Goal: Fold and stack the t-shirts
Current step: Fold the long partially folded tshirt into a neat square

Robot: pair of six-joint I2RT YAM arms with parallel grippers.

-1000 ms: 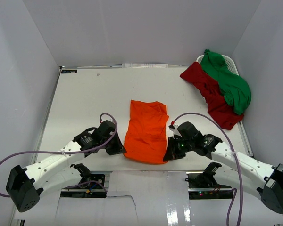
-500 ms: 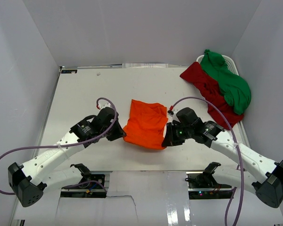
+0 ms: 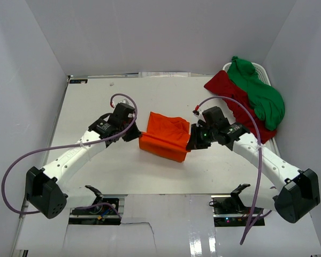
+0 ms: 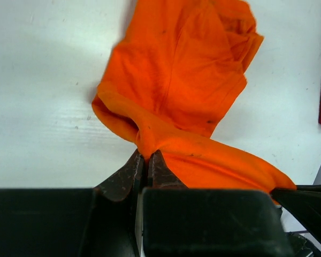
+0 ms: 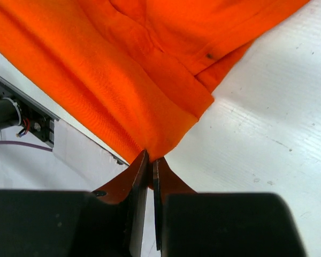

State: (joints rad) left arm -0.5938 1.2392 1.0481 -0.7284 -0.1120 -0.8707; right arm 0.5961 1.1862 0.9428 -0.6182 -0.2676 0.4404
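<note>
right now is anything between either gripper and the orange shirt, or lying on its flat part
Nothing visible. The left gripper and right gripper are each shut on the lifted edge of the orange shirt, and its flat part is bare. The dark red shirt and green shirt lie apart at the far right.

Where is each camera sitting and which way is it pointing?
Top external: fixed above and behind the arm bases, looking down on the table; both arms show, with the green t-shirt and dark red t-shirt at the far right.
Left wrist: on the left arm, looking forward past its jaws; left gripper shut on the orange t-shirt.
Right wrist: on the right arm, looking forward past its jaws; right gripper shut on the same shirt.
Shared: all three show the orange t-shirt, pinched at opposite sides.
</note>
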